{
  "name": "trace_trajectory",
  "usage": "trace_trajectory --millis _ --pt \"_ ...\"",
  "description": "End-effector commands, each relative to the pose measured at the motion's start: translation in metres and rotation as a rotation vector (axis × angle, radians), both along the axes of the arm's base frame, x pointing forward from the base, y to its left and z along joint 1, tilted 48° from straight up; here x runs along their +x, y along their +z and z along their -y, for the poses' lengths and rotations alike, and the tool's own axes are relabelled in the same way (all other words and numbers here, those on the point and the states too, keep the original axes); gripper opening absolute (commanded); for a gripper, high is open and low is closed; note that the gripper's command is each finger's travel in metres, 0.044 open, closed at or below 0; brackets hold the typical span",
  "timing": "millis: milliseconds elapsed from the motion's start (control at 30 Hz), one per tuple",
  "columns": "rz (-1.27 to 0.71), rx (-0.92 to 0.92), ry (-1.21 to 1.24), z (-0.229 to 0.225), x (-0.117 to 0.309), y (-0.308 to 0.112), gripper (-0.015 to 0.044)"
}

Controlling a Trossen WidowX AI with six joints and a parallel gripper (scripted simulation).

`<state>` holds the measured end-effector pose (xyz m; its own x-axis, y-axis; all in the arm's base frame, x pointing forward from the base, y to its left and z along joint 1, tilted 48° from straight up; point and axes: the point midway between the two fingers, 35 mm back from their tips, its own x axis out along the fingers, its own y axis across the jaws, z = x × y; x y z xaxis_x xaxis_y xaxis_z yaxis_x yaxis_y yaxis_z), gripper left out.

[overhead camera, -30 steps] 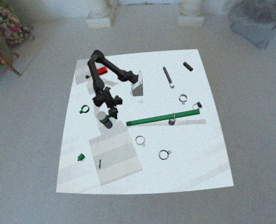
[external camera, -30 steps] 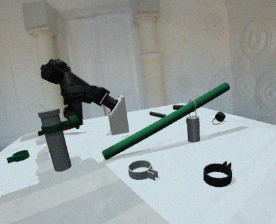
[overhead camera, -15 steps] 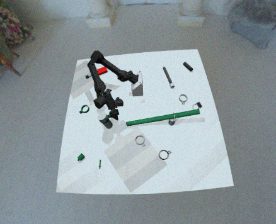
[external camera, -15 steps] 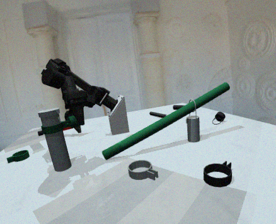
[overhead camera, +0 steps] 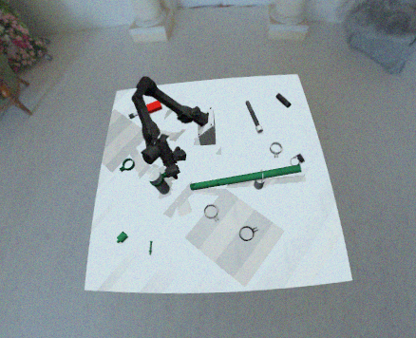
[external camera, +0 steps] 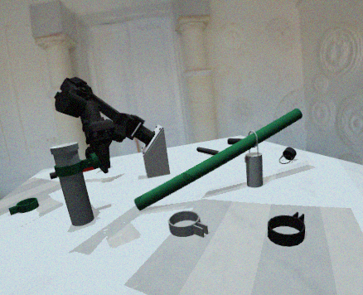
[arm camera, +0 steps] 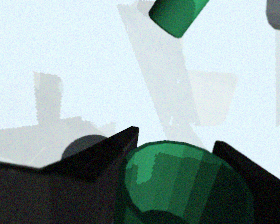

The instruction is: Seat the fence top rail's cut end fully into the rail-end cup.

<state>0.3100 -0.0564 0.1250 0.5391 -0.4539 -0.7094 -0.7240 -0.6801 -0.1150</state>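
The green rail point(overhead camera: 239, 179) point(external camera: 217, 160) point(arm camera: 177, 17) passes through the loop cap point(external camera: 254, 157) on the small post point(external camera: 254, 176). It slopes down to its near end, which is free, low and apart from the cup. The big grey post point(overhead camera: 162, 188) point(external camera: 79, 203) carries the green brace band point(external camera: 68, 169) up near its post cap point(external camera: 65, 149). The green rail-end cup point(external camera: 92, 160) point(arm camera: 191, 180) hangs on the band, its mouth empty. My gripper point(overhead camera: 173, 174) point(external camera: 101, 163) point(arm camera: 174, 142) is shut on this cup, a finger on each side. It hides part of the cup in the exterior view.
A grey ring band point(overhead camera: 211, 212) point(external camera: 184, 224) and a black ring band point(overhead camera: 247, 234) point(external camera: 286, 237) lie in front. A green band point(overhead camera: 128, 164) lies left of the big post. A small green cup point(overhead camera: 122, 236) and green bolt point(overhead camera: 150, 247) lie front left. A red block point(overhead camera: 154, 106) lies behind the arm.
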Motion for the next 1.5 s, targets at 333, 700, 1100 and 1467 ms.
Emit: trace_trajectory --millis 333,700,1100,1467 --pt "0.063 0.009 -0.058 -0.003 0.008 -0.003 0.0" --pt "0.119 0.017 -0.109 -0.005 0.015 -0.004 0.0" --pt "0.16 0.023 -0.147 -0.006 0.02 -0.005 0.0" --pt "0.212 0.031 -0.195 -0.007 0.026 -0.006 0.0"
